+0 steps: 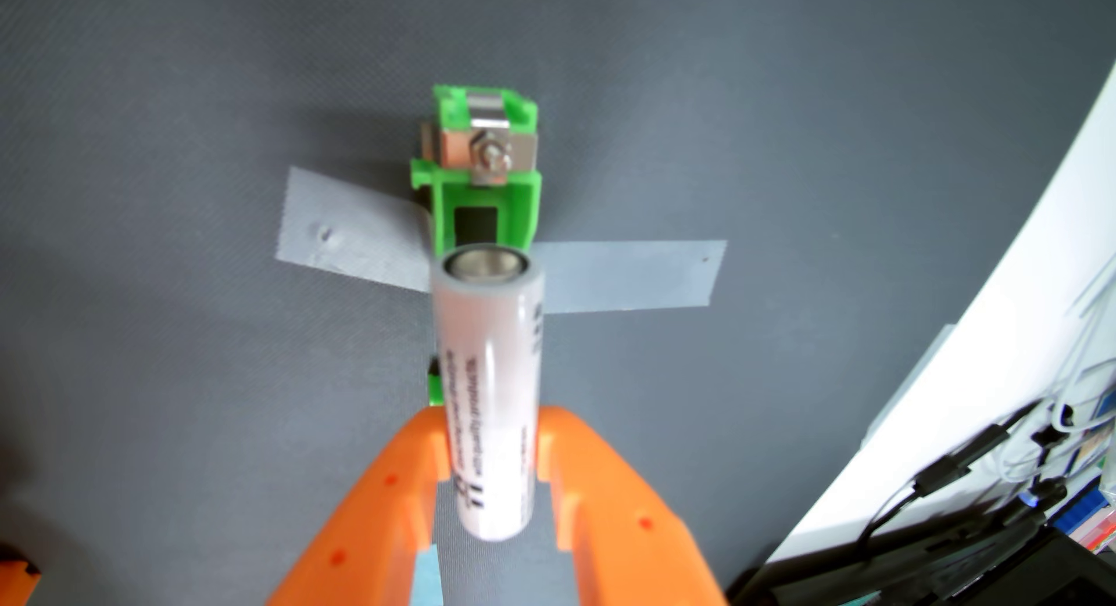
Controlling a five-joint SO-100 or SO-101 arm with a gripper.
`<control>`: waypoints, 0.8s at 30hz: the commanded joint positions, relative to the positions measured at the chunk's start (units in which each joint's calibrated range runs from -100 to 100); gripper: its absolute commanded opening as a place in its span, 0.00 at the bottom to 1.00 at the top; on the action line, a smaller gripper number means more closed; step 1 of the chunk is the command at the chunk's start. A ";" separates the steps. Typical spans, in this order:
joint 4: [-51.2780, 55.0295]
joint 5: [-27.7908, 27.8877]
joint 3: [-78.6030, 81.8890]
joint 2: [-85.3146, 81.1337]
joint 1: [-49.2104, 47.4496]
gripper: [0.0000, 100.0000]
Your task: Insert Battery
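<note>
Two orange fingers (492, 449) clamp white battery (492, 395); label print blurred, unreadable; green holder (483, 159) beyond.

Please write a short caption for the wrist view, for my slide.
Orange gripper holds a white battery lengthwise above the green holder, which is taped to the grey mat.

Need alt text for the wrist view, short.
An orange gripper holds a white cylindrical battery above a green holder with metal contacts. The holder is taped to a grey mat, and the battery's far end hides part of it. Cables lie at the right edge.
</note>
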 commanded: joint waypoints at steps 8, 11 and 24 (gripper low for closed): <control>-0.83 0.31 0.48 -0.92 0.56 0.01; -0.83 0.31 0.48 -0.92 0.09 0.01; -6.24 0.36 3.90 -0.92 -0.15 0.02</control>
